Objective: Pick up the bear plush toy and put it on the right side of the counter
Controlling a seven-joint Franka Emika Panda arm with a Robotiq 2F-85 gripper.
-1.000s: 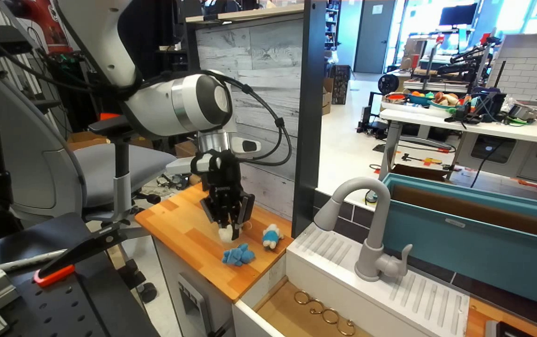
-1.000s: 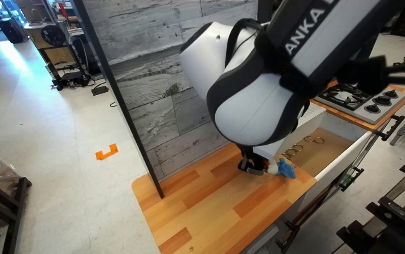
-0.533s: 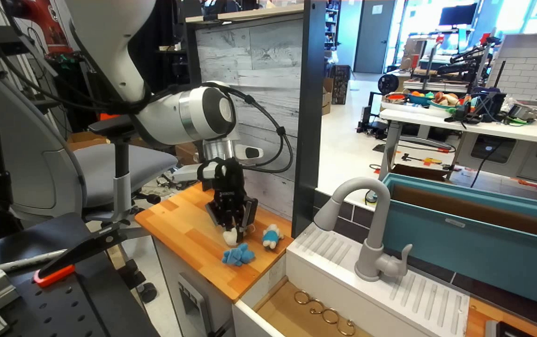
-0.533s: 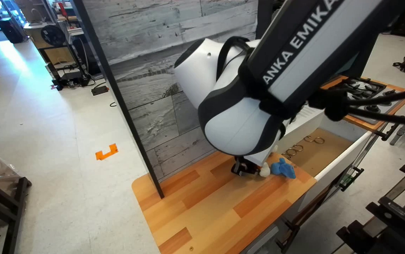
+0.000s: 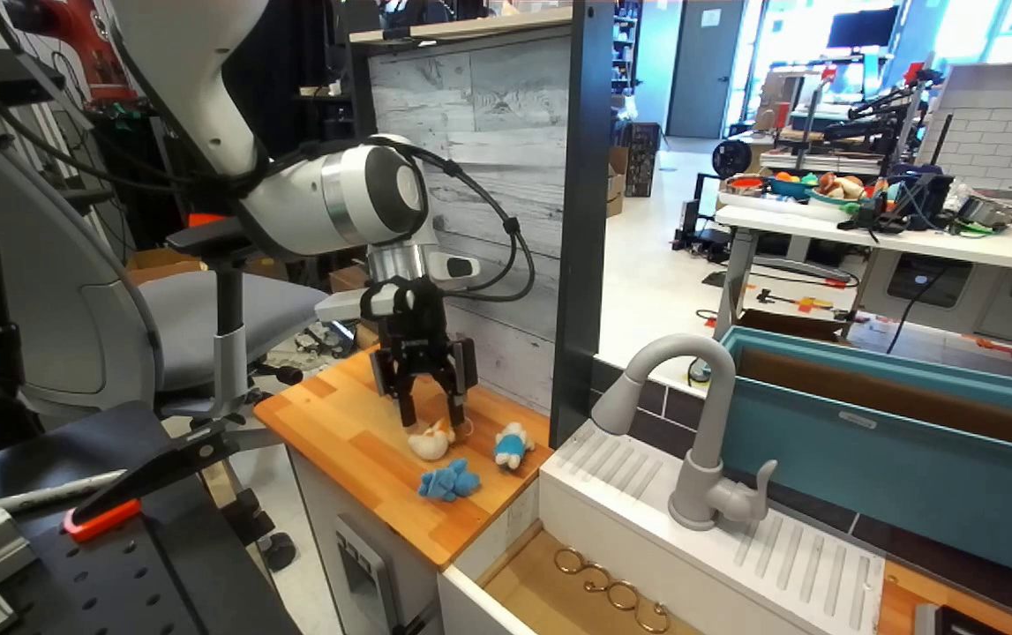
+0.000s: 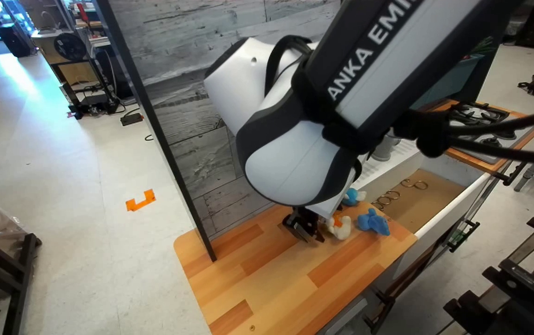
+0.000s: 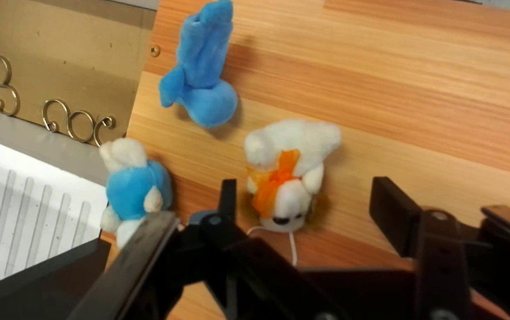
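The bear plush toy (image 7: 299, 142), cream-white with an orange ribbon, dark eyes and a thin white string, lies on the orange-brown wooden counter (image 7: 437, 89). In both exterior views the bear plush toy (image 5: 428, 445) (image 6: 341, 229) rests at the sink end of the counter (image 5: 338, 419) (image 6: 257, 279). My gripper (image 7: 303, 191) is open just above it. Its two fingers stand wide apart with a gap to either side of the toy's head, and nothing is held. In an exterior view the gripper (image 5: 432, 422) points down over the toy.
A bright-blue plush (image 7: 206, 66) and a white plush in blue clothing (image 7: 134, 191) lie close by. The sink unit with its grey faucet (image 5: 700, 441) adjoins the counter. A grey wood-pattern wall panel (image 6: 201, 116) rises along the counter's back.
The jaws were shut together at the toy and have now spread apart, letting it go. The arm dipped, then rose. The toy shifted slightly away from the blue plush.
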